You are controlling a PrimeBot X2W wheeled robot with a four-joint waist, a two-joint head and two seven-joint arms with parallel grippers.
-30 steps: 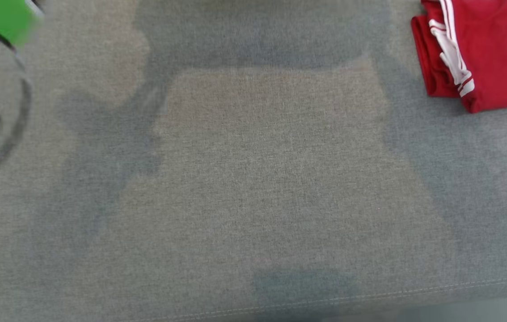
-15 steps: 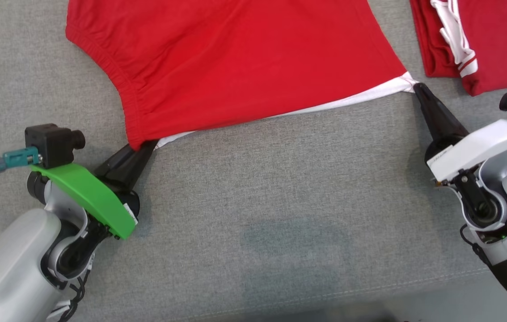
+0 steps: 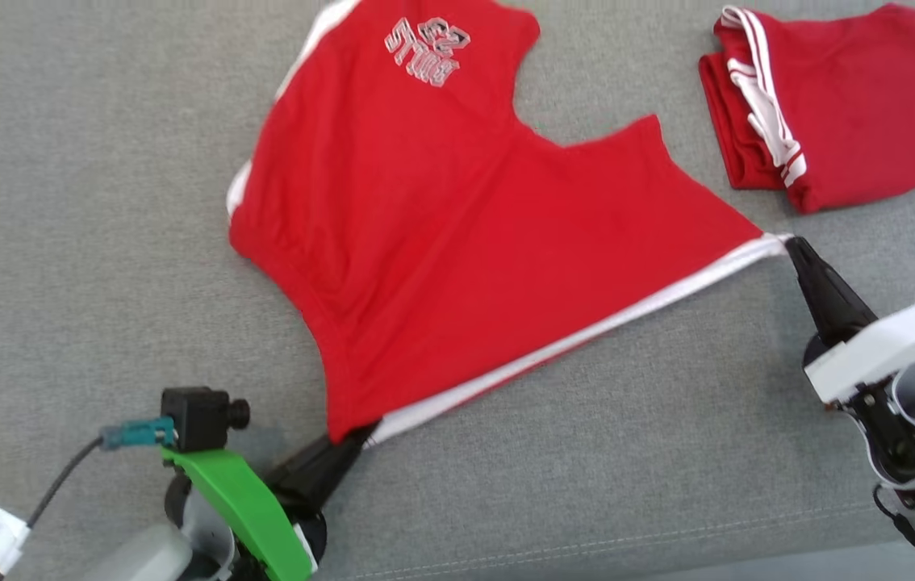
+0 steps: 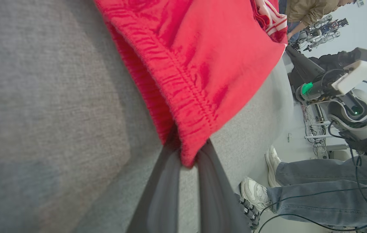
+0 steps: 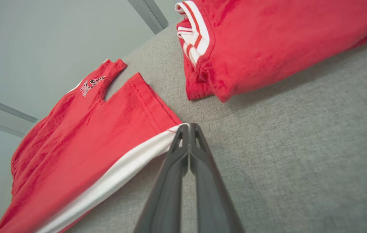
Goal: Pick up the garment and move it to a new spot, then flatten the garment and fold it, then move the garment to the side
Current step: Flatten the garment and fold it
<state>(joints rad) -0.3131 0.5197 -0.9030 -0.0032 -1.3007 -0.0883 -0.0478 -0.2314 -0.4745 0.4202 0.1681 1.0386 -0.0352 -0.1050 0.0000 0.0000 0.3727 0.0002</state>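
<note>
The garment is a pair of red shorts with a white side stripe and a pale logo, spread over the grey surface in the head view. My left gripper is shut on the elastic waistband corner at its near left end. My right gripper is shut on the white-striped corner at the garment's right end. The near edge of the garment stretches between the two grippers.
A second red garment with white stripes lies folded at the far right, close to my right gripper. The grey fabric surface has a seamed front edge near the bottom. In the left wrist view a person's legs and shoes stand beside the table.
My grippers have pulled the shorts closer, so more of the garment with its logo has come into view. Both grippers still hold the garment's corners; the left one sits lower in the picture.
</note>
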